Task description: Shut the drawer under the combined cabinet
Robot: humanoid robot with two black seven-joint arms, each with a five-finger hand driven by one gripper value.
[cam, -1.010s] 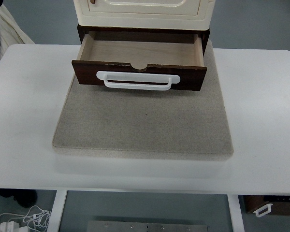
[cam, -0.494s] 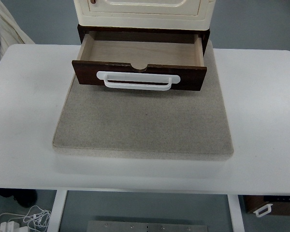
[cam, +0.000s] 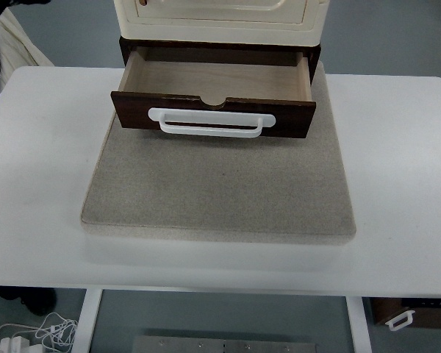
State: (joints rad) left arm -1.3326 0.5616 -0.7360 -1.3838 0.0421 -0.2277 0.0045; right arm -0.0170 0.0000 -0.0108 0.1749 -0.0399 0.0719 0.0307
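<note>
A dark brown drawer [cam: 213, 114] stands pulled out toward me from under the cream cabinet [cam: 219, 16] at the top middle. Its front carries a white bar handle [cam: 210, 123], and its pale wooden inside [cam: 214, 79] holds nothing. Cabinet and drawer rest on a grey mat [cam: 219, 184] on the white table [cam: 44, 169]. Neither of my hands shows in the top view.
A person's pale sleeve [cam: 15, 40] shows at the top left corner beyond the table. Below the table's near edge lie white cables [cam: 37, 334] at the bottom left and a dark box with a white handle [cam: 411, 315] at the bottom right.
The whole picture has shifted a pixel or two right and down; the drawer stays pulled out by the same amount.
</note>
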